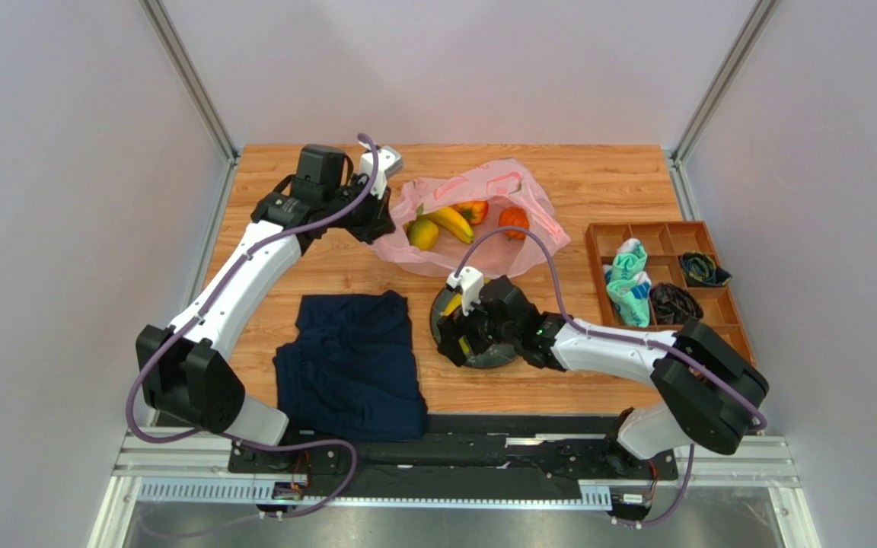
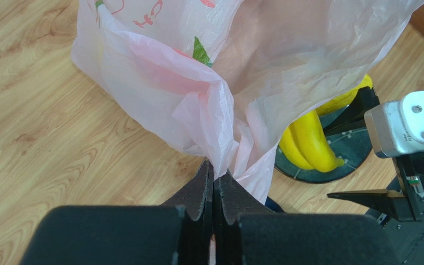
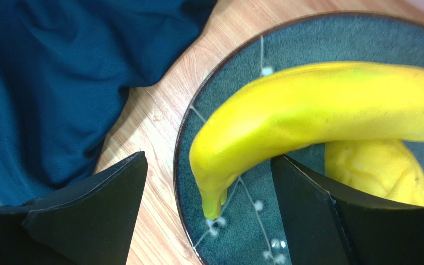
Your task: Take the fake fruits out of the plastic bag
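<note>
Top external: fixed high behind the near edge of the table (image 1: 592, 188), angled down and forward, far enough to cover all of it. Left wrist: close, looking down at a slant on the bag (image 2: 159, 83), with the plate (image 2: 308, 175) beyond. Right wrist: very close, looking down on plate, banana (image 3: 319, 110) and cloth (image 3: 43, 83). All three views share the plate.
</note>
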Available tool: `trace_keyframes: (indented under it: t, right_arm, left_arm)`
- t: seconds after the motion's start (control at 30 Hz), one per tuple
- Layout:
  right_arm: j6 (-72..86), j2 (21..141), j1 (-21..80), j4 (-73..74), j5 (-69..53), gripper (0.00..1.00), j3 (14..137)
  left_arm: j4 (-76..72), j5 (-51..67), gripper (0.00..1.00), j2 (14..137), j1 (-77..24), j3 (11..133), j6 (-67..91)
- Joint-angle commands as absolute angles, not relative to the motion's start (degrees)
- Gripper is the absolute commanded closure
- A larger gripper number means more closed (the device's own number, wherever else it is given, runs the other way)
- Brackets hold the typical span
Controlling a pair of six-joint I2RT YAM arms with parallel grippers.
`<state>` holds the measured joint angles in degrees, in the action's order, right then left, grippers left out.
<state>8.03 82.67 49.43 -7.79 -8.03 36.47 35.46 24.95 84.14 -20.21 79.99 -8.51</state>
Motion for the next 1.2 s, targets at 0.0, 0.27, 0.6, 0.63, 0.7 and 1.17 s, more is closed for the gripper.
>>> trace_keyframes:
  t: [0.0, 0.27, 0.6, 0.63, 0.7, 1.17]
  right_arm:
    - [3.96, 79.10, 49.39, 3.38, -9.22, 0.11, 46.46]
    - [-4.30, 75.68, 49.39, 26.26, -10.64, 0.08, 62.39]
    - [-7.55, 68.02, 48.43, 26.38, -0.89, 0.29, 66.36]
    - [-8.25, 68.81, 46.77, 25.67, -0.62, 0.32, 66.36]
    - [-9.40, 72.06, 44.14, 23.74, -2.62, 0.40, 66.44]
    - [-21.19, 98.61, 34.63, 23.18, -2.73, 0.55, 76.99]
  left_arm:
    - [34.19, 25.84, 1.00, 82.53, -20.04, 80.86, -9.84]
    - [32.52, 27.15, 1.00, 79.28, -19.95, 77.70, -8.62]
    - [30.06, 31.19, 1.00, 77.35, -19.95, 77.61, -3.96]
    - [30.06, 31.29, 1.00, 76.82, -20.04, 77.52, -3.61]
    - [30.76, 31.46, 1.00, 76.29, -19.95, 77.52, -3.60]
    - [42.53, 28.83, 1.00, 70.07, -19.95, 65.42, -16.43]
